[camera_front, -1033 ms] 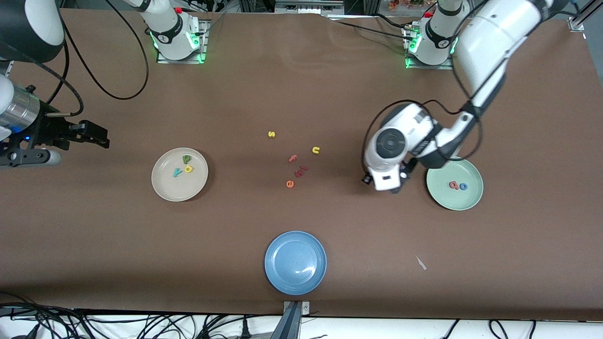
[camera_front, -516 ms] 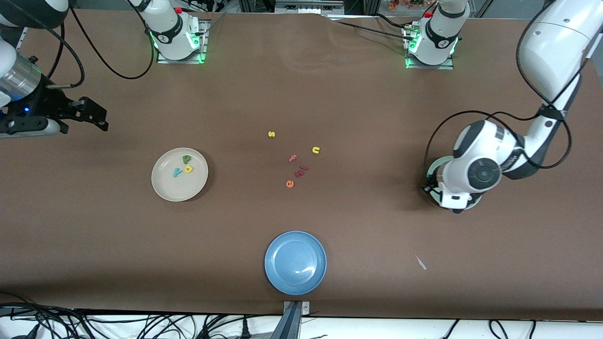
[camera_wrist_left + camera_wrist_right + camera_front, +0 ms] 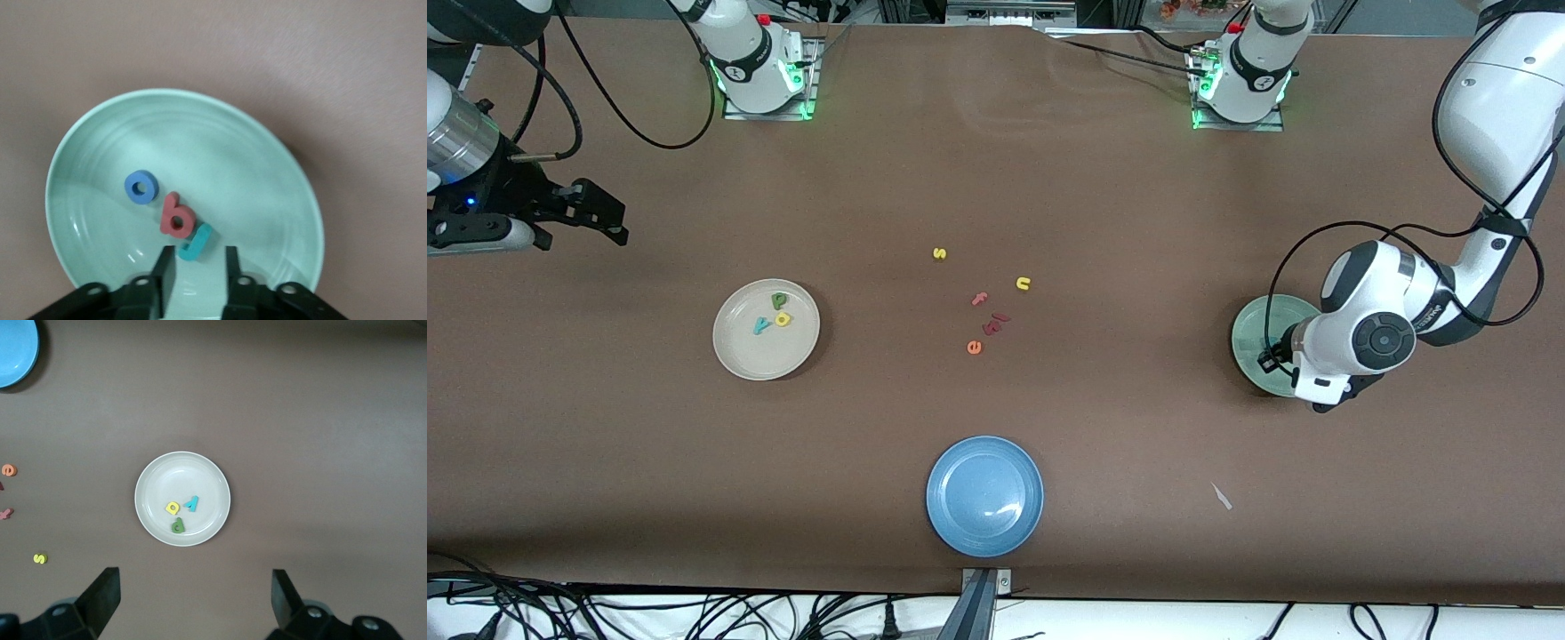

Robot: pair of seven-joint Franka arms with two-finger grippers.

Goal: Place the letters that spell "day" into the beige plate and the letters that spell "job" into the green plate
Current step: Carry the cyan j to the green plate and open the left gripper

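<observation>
Three letters [image 3: 175,217] lie in green plate [image 3: 280,173].

High front overview, two downward wrist close-ups

A brown-covered table [image 3: 1049,178] carries three plates: a beige plate [image 3: 734,351] toward the right arm's end; a green plate [image 3: 1249,342] toward the left arm's end; a blue plate [image 3: 984,495] nearest the front camera; loose between them lie a yellow s [image 3: 939,253], a yellow u [image 3: 1023,284], a pink f [image 3: 980,299], an orange e [image 3: 974,348]; a small pale scrap [image 3: 1221,496] lies nearer the camera than the green plate.
</observation>
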